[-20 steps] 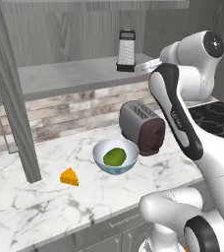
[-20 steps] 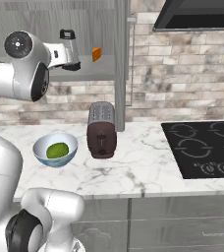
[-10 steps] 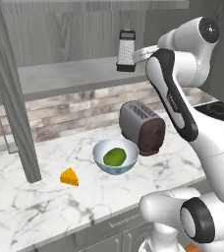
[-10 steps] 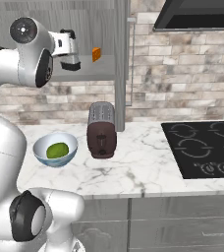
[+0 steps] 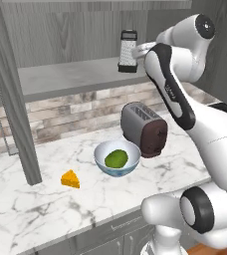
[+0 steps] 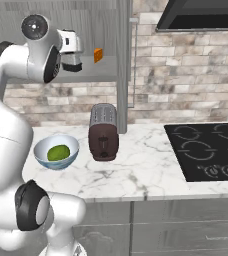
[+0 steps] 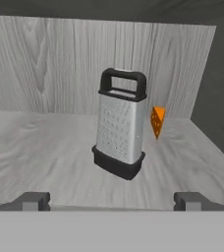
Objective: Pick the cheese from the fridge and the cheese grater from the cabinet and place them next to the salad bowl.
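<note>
Your gripper point(image 7: 111, 201) is spread wide and empty, lined up with the cheese grater point(image 7: 120, 123); it stands upright on the cabinet point(image 5: 75, 77) shelf, perforated silver steel, black handle; the cheese point(image 5: 70, 179), a holed wedge, already lies near the salad bowl point(image 5: 117, 158).

Even, soft rendered light, slightly coarse but sharp, with faint shadows beneath the silver box-shaped metal cheese grater point(image 7: 120, 124) and dimmer cabinet corners.

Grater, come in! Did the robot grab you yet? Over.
Gripper open, short of the grater. Grater upright on cabinet shelf, untouched. Orange chunk behind it, not blocking.
</note>
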Available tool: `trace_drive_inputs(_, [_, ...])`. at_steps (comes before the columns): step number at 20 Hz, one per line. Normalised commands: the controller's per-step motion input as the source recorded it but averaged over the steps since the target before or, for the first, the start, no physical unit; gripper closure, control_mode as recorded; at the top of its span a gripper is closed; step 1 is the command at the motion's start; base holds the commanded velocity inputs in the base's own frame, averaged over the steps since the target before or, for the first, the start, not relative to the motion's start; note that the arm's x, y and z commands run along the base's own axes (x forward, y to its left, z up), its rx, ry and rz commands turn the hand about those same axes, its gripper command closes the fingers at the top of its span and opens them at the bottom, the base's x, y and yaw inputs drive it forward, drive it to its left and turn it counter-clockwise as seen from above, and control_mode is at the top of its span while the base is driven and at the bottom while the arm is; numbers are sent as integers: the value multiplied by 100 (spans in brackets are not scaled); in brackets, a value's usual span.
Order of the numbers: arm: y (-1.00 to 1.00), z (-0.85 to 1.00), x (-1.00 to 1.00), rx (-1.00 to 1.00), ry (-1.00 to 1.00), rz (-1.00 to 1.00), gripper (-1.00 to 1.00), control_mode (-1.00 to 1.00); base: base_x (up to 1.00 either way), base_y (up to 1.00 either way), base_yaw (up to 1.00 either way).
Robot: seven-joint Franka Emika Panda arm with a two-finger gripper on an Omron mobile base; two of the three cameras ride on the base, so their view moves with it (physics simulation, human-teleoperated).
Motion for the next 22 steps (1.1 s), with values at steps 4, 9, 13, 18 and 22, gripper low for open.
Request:
trace_drive_inputs(4, [0, 0, 22, 0, 0, 7, -100, -100, 0, 0, 0])
trace_drive_inputs(9, [-2, 0, 25, 0, 0, 8, -100, -100, 0, 0, 0])
trace_drive_inputs(13, [-11, 0, 35, 0, 0, 3, -100, -100, 0, 0, 0])
trace_drive_inputs(18, [-8, 0, 46, 0, 2, 0, -100, -100, 0, 0, 0])
trace_drive_inputs(22, [0, 0, 37, 0, 6, 0, -100, -100, 0, 0, 0])
